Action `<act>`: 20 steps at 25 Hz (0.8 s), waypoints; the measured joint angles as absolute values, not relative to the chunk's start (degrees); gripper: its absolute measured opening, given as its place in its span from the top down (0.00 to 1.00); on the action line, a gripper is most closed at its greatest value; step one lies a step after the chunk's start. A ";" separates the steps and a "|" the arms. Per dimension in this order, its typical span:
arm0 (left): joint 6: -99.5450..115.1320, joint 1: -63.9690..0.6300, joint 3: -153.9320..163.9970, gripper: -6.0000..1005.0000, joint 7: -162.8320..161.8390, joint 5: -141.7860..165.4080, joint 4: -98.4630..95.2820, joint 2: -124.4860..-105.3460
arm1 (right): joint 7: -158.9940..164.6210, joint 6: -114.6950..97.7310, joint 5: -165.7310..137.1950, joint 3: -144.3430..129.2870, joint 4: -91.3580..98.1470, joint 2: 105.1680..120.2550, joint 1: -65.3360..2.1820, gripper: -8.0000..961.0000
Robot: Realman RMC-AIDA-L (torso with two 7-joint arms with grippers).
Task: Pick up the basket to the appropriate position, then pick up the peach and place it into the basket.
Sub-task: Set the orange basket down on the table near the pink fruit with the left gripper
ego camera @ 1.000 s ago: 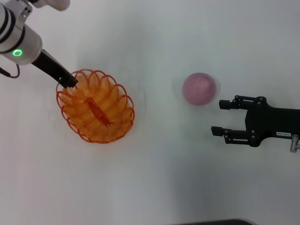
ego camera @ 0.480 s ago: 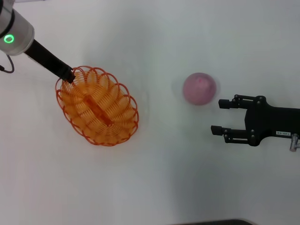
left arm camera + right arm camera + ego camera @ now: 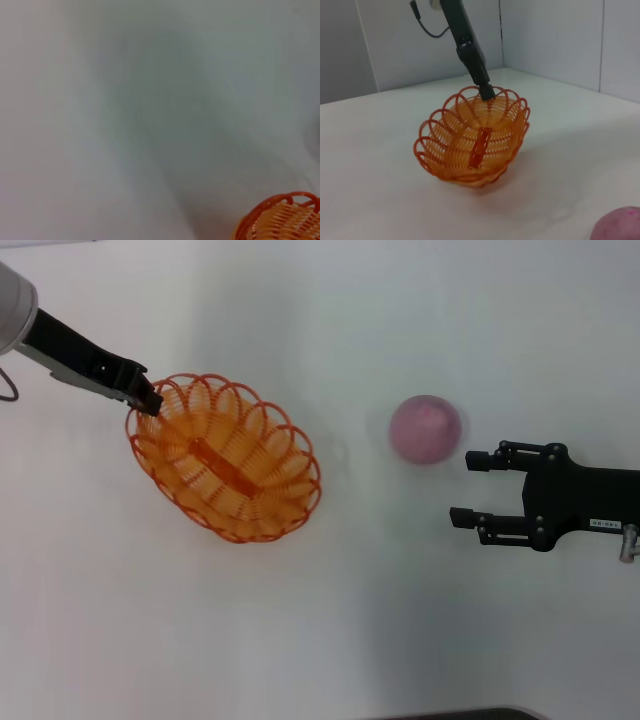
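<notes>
The orange openwork basket (image 3: 226, 459) is tilted and lifted off the white table, held by its far-left rim. My left gripper (image 3: 148, 400) is shut on that rim; it also shows in the right wrist view (image 3: 486, 92), with the basket (image 3: 472, 137) hanging tipped under it. A corner of the basket shows in the left wrist view (image 3: 280, 220). The pink peach (image 3: 426, 428) lies on the table right of centre, and its edge shows in the right wrist view (image 3: 619, 226). My right gripper (image 3: 470, 488) is open and empty, just right of and below the peach.
The white table (image 3: 330, 620) stretches all around. Grey walls (image 3: 560, 35) meet in a corner behind the basket in the right wrist view. A dark edge (image 3: 450, 714) runs along the table's near side.
My left gripper has carried the basket to the right and tilted it more; its arm now reaches in flatter. The peach and the right gripper have not moved.
</notes>
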State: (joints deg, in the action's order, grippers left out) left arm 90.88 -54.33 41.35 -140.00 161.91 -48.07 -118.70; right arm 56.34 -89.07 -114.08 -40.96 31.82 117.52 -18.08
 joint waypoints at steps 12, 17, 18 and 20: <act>94.21 -48.17 35.58 0.93 -142.66 152.88 -46.08 -118.44 | 56.41 -89.45 -114.08 -40.61 31.82 117.50 -18.11 0.20; 93.42 -44.02 35.50 0.93 -143.76 149.84 -47.71 -119.98 | 56.43 -89.52 -114.08 -40.19 31.82 117.54 -18.08 0.20; 93.28 -43.34 35.49 0.93 -143.81 149.28 -47.99 -120.30 | 56.43 -89.52 -114.08 -40.05 31.82 117.57 -18.06 0.20; 93.21 -42.10 35.45 0.93 -143.82 148.15 -48.27 -120.93 | 56.43 -89.52 -114.08 -39.97 31.82 117.58 -18.03 0.20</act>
